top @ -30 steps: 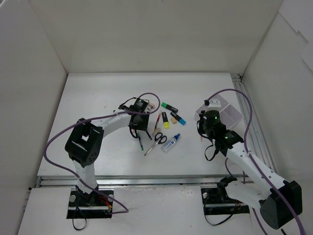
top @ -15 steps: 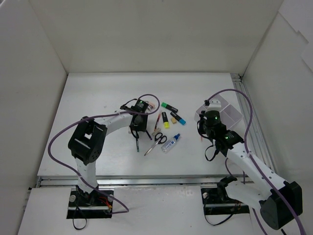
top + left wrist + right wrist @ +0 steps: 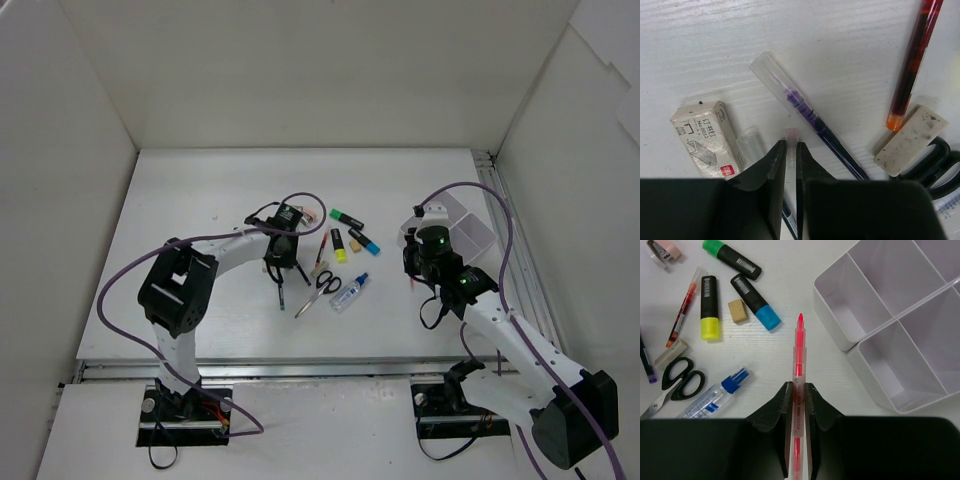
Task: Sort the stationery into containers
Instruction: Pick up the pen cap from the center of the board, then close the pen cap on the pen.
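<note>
Across the white surface (image 3: 200, 200) I am clamping the left claw (image 3: 791, 147) on a clear pen (image 3: 791, 134), the right claw (image 3: 799, 390) gripping a pink pen (image 3: 799, 352) beside the tray (image 3: 829, 315), likely needing a carry over a compartment.

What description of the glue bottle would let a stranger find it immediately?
From the white tray at the right, look left, past the blue highlighter. The glue bottle lies beside the black-handled scissors. It alone has a clear body, with a blue cap.
</note>
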Robot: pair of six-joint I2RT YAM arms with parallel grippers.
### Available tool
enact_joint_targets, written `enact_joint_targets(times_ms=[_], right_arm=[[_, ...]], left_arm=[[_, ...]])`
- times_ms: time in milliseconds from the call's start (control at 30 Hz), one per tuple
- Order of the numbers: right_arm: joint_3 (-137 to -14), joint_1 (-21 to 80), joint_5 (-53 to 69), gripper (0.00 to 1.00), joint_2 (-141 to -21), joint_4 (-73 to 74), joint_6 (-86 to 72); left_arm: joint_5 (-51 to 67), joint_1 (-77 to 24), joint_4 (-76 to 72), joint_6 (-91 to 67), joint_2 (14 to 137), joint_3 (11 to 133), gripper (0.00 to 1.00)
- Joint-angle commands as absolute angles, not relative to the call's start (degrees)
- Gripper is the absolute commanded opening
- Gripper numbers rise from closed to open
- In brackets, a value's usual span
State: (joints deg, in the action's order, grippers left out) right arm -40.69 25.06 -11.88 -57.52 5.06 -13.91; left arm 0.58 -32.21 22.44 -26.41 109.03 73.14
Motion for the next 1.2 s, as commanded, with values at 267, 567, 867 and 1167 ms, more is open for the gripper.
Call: enact_joint_targets(times_ms=[267, 567, 867, 1167], right_arm=[[-42.19, 29.17, 4.39, 0.00, -54.84, 0.36, 1.21], [-42.02, 32.69, 23.19, 0.00, -58.97, -8.51, -2.54], [-38.24, 35.24, 37.52, 0.00, -53.88, -10.20, 5.62], [-34.99, 37.70, 35.42, 0.00, -54.14, -19.85, 2.38]], left_arm=[[9.91, -29.45, 16.62, -21.88, 91.61, 66.98, 0.00], [21.05, -26.81, 0.46, -25.32, 74.38, 58.11, 0.00], [49.82, -25.75, -15.03, -13.37, 66.01, 50.80, 0.00], [51.23, -25.75, -26.26, -16.96, 61.96, 46.15, 0.00]])
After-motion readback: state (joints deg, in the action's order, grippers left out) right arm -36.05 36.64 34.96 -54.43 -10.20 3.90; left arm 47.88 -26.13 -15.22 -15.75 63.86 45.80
